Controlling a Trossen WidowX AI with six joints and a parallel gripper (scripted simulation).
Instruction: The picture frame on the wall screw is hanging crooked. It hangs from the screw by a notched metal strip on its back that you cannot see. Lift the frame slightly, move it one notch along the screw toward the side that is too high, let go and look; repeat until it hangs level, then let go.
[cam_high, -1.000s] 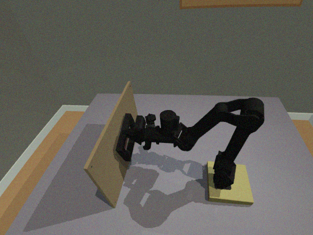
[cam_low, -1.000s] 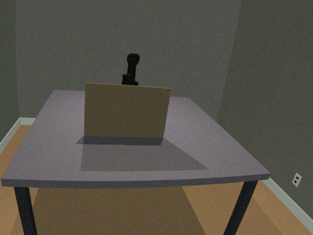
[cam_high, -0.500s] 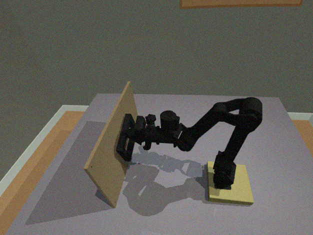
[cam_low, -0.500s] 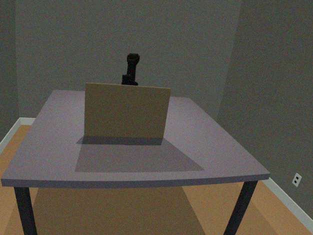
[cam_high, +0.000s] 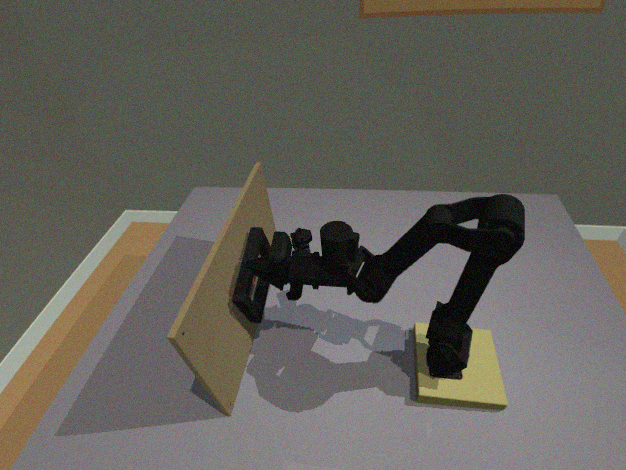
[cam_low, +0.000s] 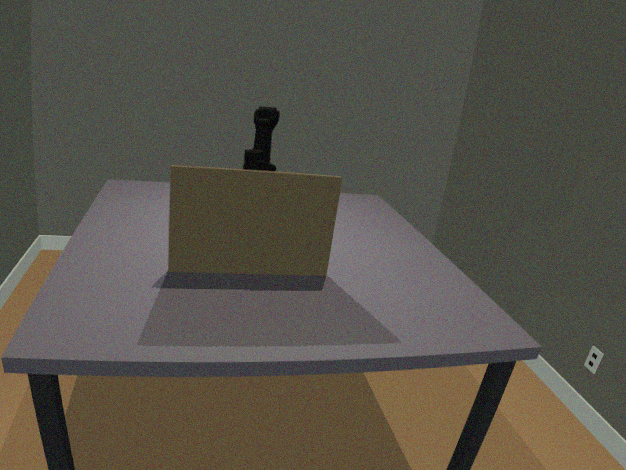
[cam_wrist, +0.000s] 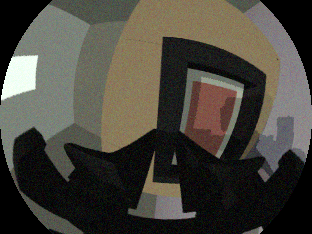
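A tan wall board stands upright on the table. The black picture frame, with a red picture inside, hangs on the side of the board that faces the arm. In the wrist view its top edge slopes down to the right. My gripper reaches level against the frame and is shut on the picture frame at its upper edge. The screw and the notched strip are hidden behind the frame. In the exterior view the board hides the frame and the gripper; only the arm's elbow shows above it.
The arm stands on a yellow base plate at the right of the purple table. The board stands across the middle of the table. Grey walls and an orange floor surround the table.
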